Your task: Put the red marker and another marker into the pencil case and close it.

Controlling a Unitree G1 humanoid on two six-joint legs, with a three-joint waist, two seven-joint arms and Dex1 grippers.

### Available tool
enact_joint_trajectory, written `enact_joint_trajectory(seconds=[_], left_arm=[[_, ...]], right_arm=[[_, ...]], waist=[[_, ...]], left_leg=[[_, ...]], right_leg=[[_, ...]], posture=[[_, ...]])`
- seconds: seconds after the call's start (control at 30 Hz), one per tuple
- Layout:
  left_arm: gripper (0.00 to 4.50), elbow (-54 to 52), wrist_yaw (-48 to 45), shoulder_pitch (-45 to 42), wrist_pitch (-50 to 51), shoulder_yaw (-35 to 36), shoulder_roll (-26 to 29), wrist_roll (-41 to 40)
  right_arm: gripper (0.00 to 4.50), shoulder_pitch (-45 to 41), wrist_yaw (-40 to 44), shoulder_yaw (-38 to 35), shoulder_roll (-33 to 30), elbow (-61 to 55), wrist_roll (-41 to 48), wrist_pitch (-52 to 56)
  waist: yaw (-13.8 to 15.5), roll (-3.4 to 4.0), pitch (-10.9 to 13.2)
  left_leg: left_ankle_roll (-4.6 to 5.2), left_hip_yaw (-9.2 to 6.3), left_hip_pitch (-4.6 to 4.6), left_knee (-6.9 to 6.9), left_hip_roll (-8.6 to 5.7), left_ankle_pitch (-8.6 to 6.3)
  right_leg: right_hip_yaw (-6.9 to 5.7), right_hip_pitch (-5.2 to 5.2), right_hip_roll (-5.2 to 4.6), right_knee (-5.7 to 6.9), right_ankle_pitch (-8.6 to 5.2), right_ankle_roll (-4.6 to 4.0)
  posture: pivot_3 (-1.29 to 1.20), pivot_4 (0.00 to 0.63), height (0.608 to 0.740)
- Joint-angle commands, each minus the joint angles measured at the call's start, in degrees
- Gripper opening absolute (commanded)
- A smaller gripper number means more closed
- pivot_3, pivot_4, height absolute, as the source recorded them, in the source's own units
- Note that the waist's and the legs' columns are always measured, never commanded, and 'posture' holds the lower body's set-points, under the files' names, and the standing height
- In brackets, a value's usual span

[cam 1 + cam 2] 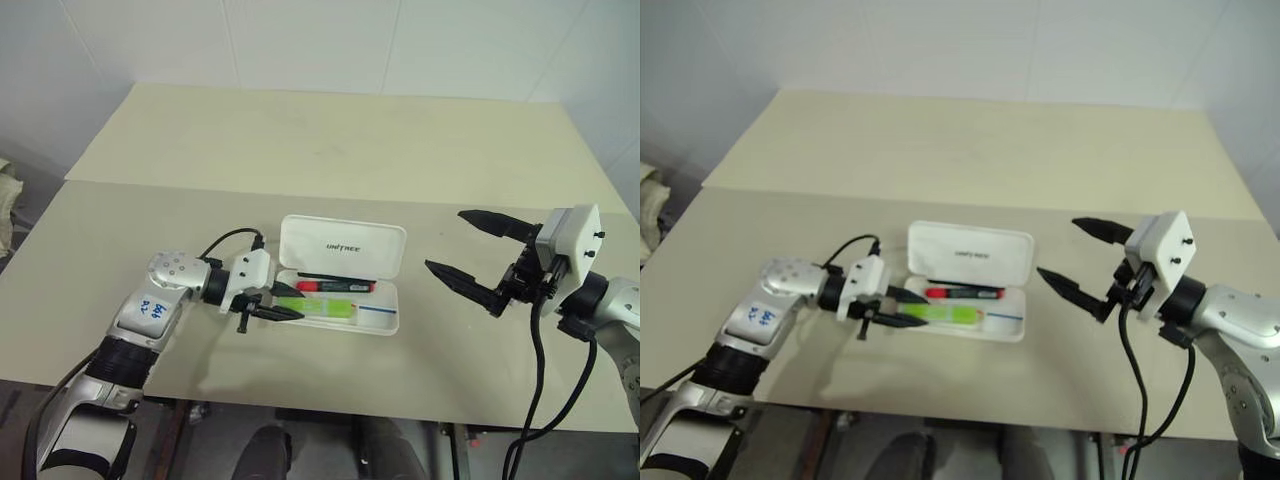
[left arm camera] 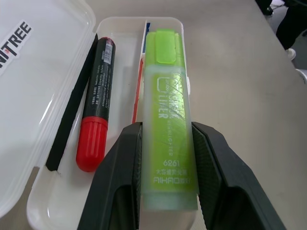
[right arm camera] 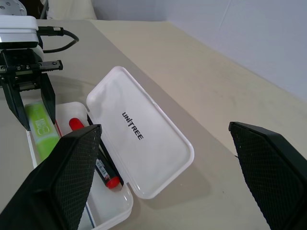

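Pencil case (image 1: 340, 247) lies open on the beige table (image 1: 300, 150), lid propped up toward the far side with its dark print facing the robot, tray on the near side

Red marker (image 1: 335, 285) lies flat in the tray along the hinge side, lengthwise, red cap end toward the robot's left in the left wrist view; a red tip also shows at the other end

Left gripper (image 1: 285, 304) is at the tray's left end, fingers (image 2: 122, 167) closed on either side of the green highlighter (image 2: 169, 120) — pads touching both of its flat sides. The highlighter lies lengthwise over the tray's near half, beside the red marker and parallel to it; cannot tell whether it rests on the tray floor

Right gripper (image 1: 478, 258) hangs above the table well to the right of the case — spread wide, nothing between its fingers (image 3: 72, 167)
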Motion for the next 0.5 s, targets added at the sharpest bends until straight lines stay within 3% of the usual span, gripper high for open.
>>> enact_joint_trajectory(seconds=[0.03, 0.5], left_arm=[[1.03, -2.80, 0.70, -1.37, 1.35, -0.22, -0.28, 0.28], [1.03, -3.29, -0.86, -1.85, 3.85, -0.90, 0.16, -0.13]], right_arm=[[4.50, 0.15, -1.04, -1.73, 0.12, -2.18, 1.20, -0.48], [4.50, 0.62, -2.30, -1.75, 0.39, -2.68, 1.22, -0.68]], waist=[[-0.07, 0.00, 0.00], [0.04, 0.00, 0.00]], left_leg=[[0.00, 0.00, 0.01, 0.00, 0.00, 0.00], [0.01, -0.01, 0.02, 0.04, 0.00, 0.01]], right_leg=[[0.01, 0.00, 0.01, 0.03, 0.00, 0.00], [0.00, 0.00, 0.00, 0.08, 0.00, -0.01]], posture=[[0.00, 0.150, 0.740], [0.00, 0.150, 0.740]])
